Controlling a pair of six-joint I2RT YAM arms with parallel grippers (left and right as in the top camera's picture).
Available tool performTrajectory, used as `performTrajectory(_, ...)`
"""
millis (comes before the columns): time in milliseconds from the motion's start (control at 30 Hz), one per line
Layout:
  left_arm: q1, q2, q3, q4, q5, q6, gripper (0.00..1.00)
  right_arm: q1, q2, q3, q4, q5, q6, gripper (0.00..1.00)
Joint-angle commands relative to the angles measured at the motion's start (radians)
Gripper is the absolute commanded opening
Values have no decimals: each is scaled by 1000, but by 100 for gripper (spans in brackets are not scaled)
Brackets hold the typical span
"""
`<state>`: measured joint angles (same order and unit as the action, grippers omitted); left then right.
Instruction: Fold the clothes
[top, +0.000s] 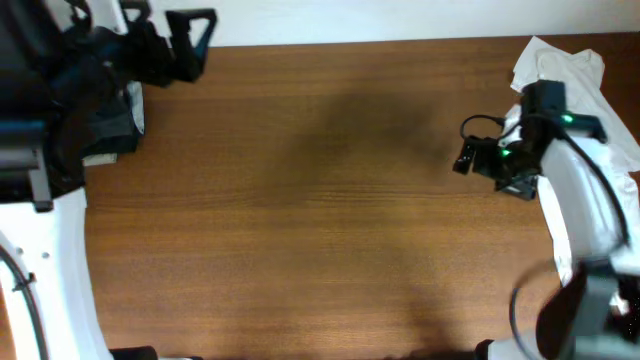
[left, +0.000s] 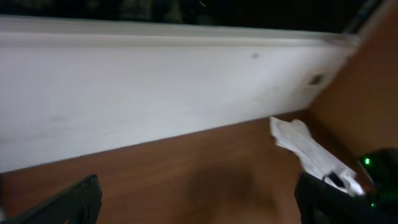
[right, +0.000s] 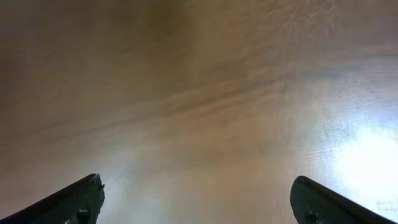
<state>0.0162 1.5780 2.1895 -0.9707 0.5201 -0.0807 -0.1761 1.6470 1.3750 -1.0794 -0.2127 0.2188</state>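
Jaws are being held wide apart on both arms, the left arm (top: 150, 50) at the desk's (top: 300, 220) far corner, the right arm (top: 575, 195) beside a crumpled white shirt (top: 560, 65).

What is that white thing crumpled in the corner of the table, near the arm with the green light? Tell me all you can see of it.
It is a white cloth, soft and thin by its look, lying rumpled in loose folds at the wooden table's far right corner. Its outline is uneven, and no print shows. The right arm reaches over its nearer part and hides some of it; whether they touch cannot be told.
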Motion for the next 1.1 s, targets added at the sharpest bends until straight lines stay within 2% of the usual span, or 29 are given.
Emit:
performTrajectory(0,-42,1,5,-20,1,-10,99,-1,-335,47,-74,-44,-58,99)
performTrajectory(133,-51,1,5,-19,0,-9,99,-1,-721,47,-111,-45,-57,99)
performTrajectory(267,-51,2,5,-20,0,-9,99,-1,-973,47,-111,-46,-57,99)
performTrajectory(433,-51,2,5,-19,0,-9,99,1,-1064,43,-167,-35,-58,99)
performTrajectory(500,-51,2,5,-19,0,-9,99,39,-1109,-9,-158,-29,-58,99)
performTrajectory(567,-51,2,5,-19,0,-9,99,105,-1212,-170,-1,-11,-58,99)
performTrajectory(733,-51,2,5,-19,0,-9,99,153,-1415,-599,385,-5,-58,98)
performTrajectory(767,-51,2,5,-20,0,-9,99,166,-1467,-739,510,-13,-57,99)
performTrajectory(900,-51,2,5,-20,0,-9,99,203,-1580,-1030,810,-23,-54,99)
performTrajectory(1067,-51,2,5,-19,0,-9,99,209,-1644,-1221,1088,-23,-53,99)
